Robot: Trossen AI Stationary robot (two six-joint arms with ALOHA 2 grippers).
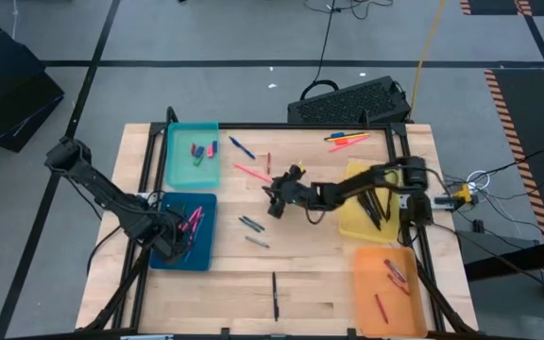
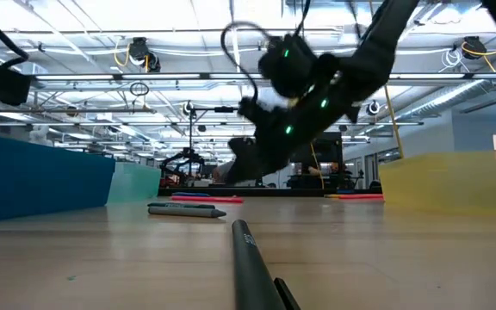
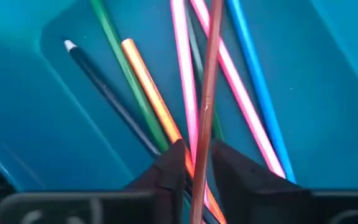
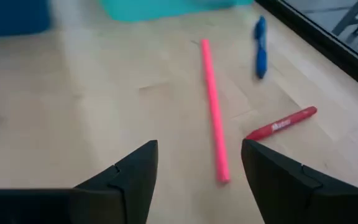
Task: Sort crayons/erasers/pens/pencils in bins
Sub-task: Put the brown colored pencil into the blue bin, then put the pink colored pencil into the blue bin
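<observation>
At the left of the high view, my left end effector (image 1: 173, 242) sits inside the dark blue translucent plastic bin (image 1: 203, 203), slightly open around a thin reddish-brown pencil (image 3: 205, 106) above other long pencils. Mid-frame, my right end effector (image 1: 276, 198) hovers over the wooden counter (image 1: 319, 274), fingers spread wide, near a long pink pencil (image 4: 214, 111), a short red crayon (image 4: 281, 124) and a blue pen (image 4: 261, 46).

Four cameras, one counter (image 1: 253, 283).
One looks straight down; one sits level at the counter's six o'clock edge; both wrist cameras peer close past their jaws.
</observation>
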